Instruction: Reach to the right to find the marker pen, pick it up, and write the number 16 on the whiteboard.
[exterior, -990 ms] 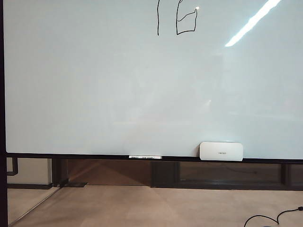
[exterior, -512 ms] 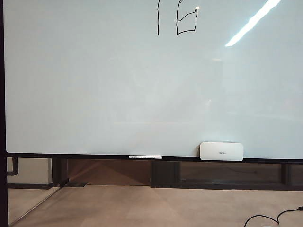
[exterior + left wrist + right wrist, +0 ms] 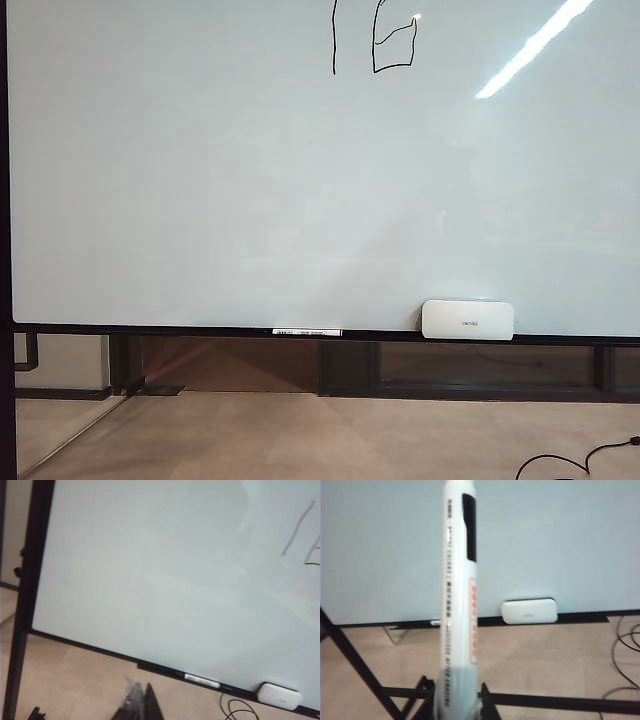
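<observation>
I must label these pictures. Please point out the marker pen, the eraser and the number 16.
marker pen point(image 3: 460, 605): right wrist view, middle of its white barrel.
eraser point(image 3: 467, 320): exterior view, centre of its face.
number 16 point(image 3: 394, 45): exterior view, inside the boxy 6.

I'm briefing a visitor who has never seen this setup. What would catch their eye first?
The whiteboard fills the exterior view, with the number 16 drawn at its top edge. In the right wrist view, the right end effector grips a white marker pen; a white eraser sits on the bottom ledge.
</observation>
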